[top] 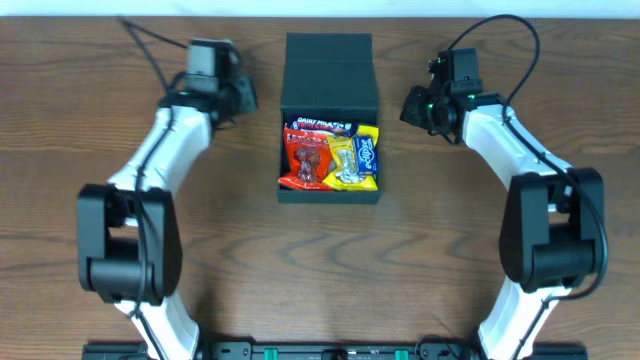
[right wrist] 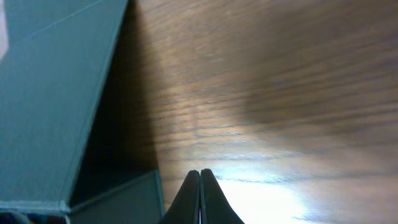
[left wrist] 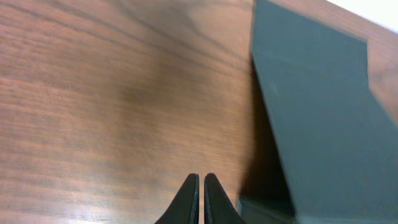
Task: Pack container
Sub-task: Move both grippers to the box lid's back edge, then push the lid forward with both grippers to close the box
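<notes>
Fingertips are sitting nearest in both wrist views. The left gripper (left wrist: 201, 180) is holding its two dark fingers all but together, with only a thin slit between them and nothing in them. The right gripper (right wrist: 199, 175) is pressing its fingers fully together, also empty. Beyond each, the wooden table (left wrist: 93, 93) is stretching away, slightly blurred.

The container (top: 329, 193) is sitting at the table's centre between the two grippers, apart from both. It is a plain, matte, dark teal-green square box, lying open, with its flap lid (top: 328, 70) hinging off the far side. Whether the lid is standing upright or leaning back is hard to tell.

Inside, a red packet (top: 308, 155) is lying beside a yellow packet (top: 345, 160) and a blue wrapper (top: 367, 152), their print too small to read. The wrist views are showing the box's walls and lid, cut off at the frame edges, with a bit of the wrappers in the right one.
</notes>
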Tool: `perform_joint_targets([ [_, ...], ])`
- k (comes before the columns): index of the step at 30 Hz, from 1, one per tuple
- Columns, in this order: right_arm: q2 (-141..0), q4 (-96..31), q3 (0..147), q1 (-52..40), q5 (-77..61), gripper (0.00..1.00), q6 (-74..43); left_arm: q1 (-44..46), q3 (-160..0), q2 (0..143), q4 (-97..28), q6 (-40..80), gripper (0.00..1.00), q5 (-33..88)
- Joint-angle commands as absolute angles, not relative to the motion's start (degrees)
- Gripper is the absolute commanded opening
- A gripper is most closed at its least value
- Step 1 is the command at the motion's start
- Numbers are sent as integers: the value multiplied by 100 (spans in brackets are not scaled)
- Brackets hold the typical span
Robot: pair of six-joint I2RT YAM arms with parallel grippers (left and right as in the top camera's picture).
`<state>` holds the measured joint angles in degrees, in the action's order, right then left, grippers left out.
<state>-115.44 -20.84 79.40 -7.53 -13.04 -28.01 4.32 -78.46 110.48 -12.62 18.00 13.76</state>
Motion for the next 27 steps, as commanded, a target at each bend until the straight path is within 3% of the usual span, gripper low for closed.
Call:
perform_joint_targets([
  [1,-11795,-1774,7983,-751,-1990,2,-3081,-89,-7863,11421,-930,2528,6,2786],
  [4,-12101,-1179,7985,-757,-2180,2,-3739,-517,-8040,12095,-364,3173,6,3887],
  [8,-12409,-561,7990,-757,-2464,2,-4263,-528,-8969,13058,-486,3380,6,4674],
  [16,-13061,-373,8735,-757,-2842,2,-4604,-217,-10589,14044,-1090,3601,6,4989],
  [27,-13609,-679,9498,-757,-3153,1,-4687,93,-10798,14221,-2078,3474,6,4727],
])
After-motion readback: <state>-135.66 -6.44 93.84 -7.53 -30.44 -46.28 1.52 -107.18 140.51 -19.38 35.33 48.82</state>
